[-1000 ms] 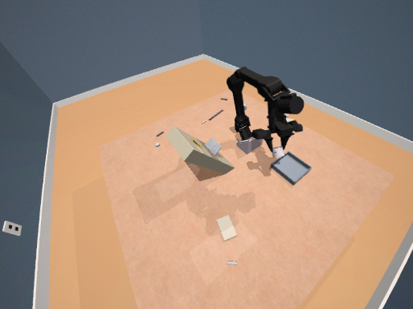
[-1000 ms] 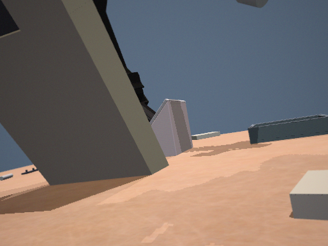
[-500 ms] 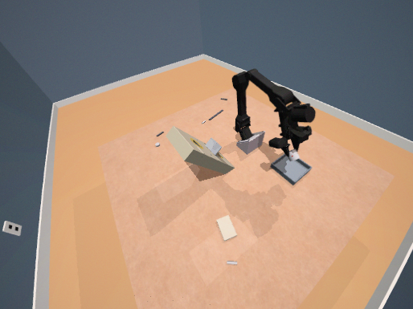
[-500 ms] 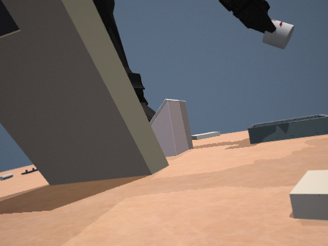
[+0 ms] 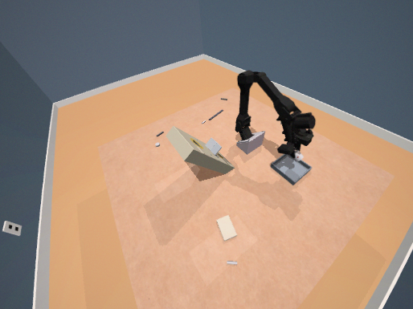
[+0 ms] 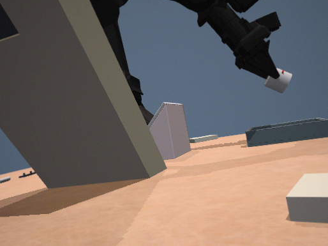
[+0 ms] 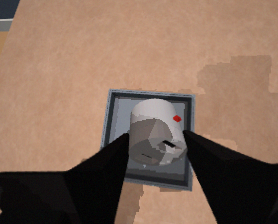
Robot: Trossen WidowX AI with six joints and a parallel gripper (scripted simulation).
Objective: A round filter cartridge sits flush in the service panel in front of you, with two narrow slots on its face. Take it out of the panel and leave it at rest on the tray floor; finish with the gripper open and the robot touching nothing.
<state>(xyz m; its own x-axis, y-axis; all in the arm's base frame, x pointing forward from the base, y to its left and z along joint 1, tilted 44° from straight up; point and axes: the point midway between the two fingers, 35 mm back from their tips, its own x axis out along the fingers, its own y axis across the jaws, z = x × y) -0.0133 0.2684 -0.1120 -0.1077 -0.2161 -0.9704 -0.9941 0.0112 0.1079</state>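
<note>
Tan mat (image 5: 169, 223) (image 6: 204, 200) (image 7: 75, 65) carries 1 dark tray (image 5: 284, 178) (image 6: 287, 138) (image 7: 106, 120)

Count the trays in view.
1: the dark tray sits on the mat below the raised pincer. Others could be hidden behind the panel.

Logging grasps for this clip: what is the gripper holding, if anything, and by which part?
The filter cartridge, pinched by its curved side near the slotted end.
</note>
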